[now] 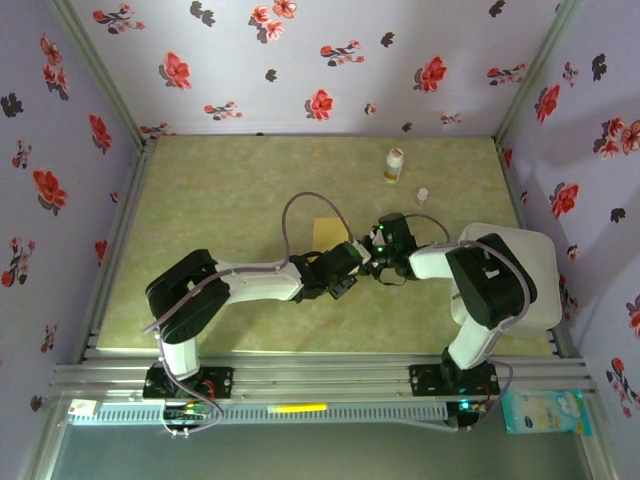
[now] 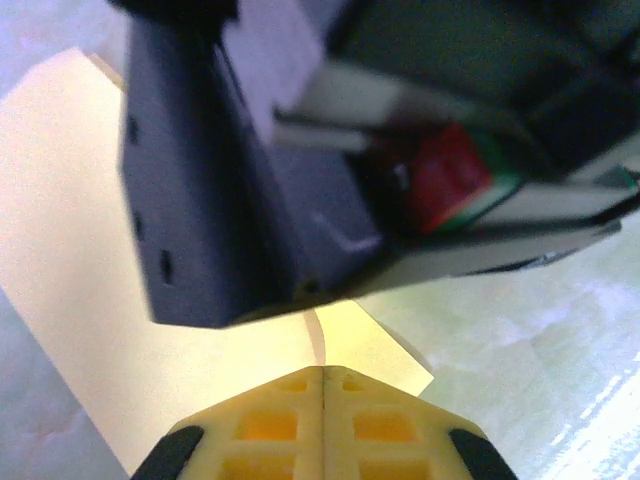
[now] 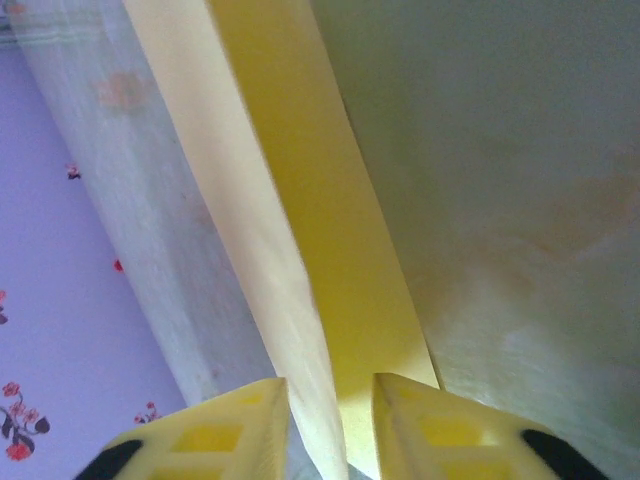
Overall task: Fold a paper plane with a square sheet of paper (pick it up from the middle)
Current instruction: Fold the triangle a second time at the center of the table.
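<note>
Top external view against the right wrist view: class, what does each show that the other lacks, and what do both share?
Top view, not the wrist view: a white bottle standing toward the far edge. Wrist view, not the top view: the fingers of the right hand standing apart, either side of a raised fold. Shared: the yellow paper and the table.

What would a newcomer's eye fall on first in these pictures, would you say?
The left arm and right arm meeting over the mustard-yellow square sheet of paper in the middle of the table draw the eye first. Close up, the left gripper is shut on the folded sheet, while a creased ridge of it runs between the right gripper's parted fingers. Beyond them, a small white-and-orange bottle stands toward the far edge.
</note>
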